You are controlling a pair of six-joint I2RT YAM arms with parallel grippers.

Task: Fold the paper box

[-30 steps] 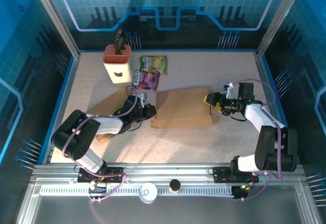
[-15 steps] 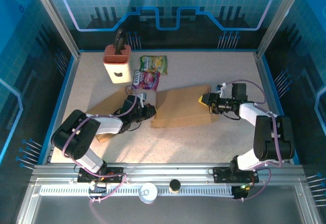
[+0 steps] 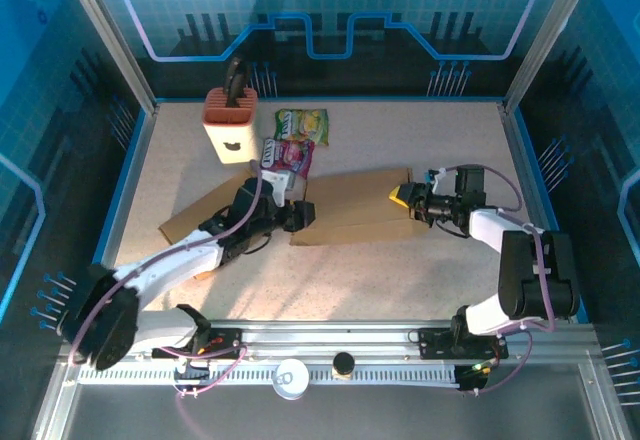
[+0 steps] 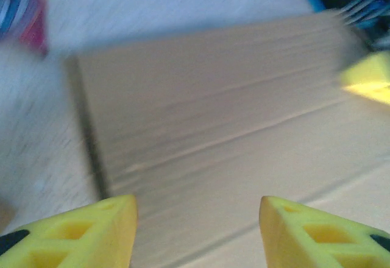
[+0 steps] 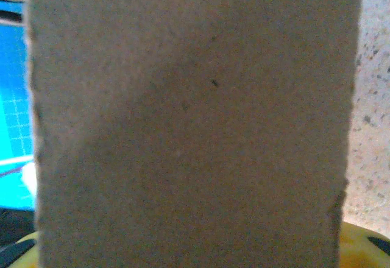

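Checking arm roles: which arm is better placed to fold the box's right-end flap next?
Probably right. The right gripper is at the right edge of the box, a flap close before its wrist camera. The left gripper sits at the opposite end, jaws open, holding nothing.

stretched long and low from the near-left base along the left arm [image 3: 170, 265], forearm angled toward mid-table, ending in the left gripper [image 3: 303, 215] with yellow fingertips [image 4: 91, 231] spread apart and nothing clamped between. folded sharply at the elbow on the right arm [image 3: 530, 280], wrist turned leftward, ending in the right gripper [image 3: 403, 197] held low; cannot tell whether parted or clamped
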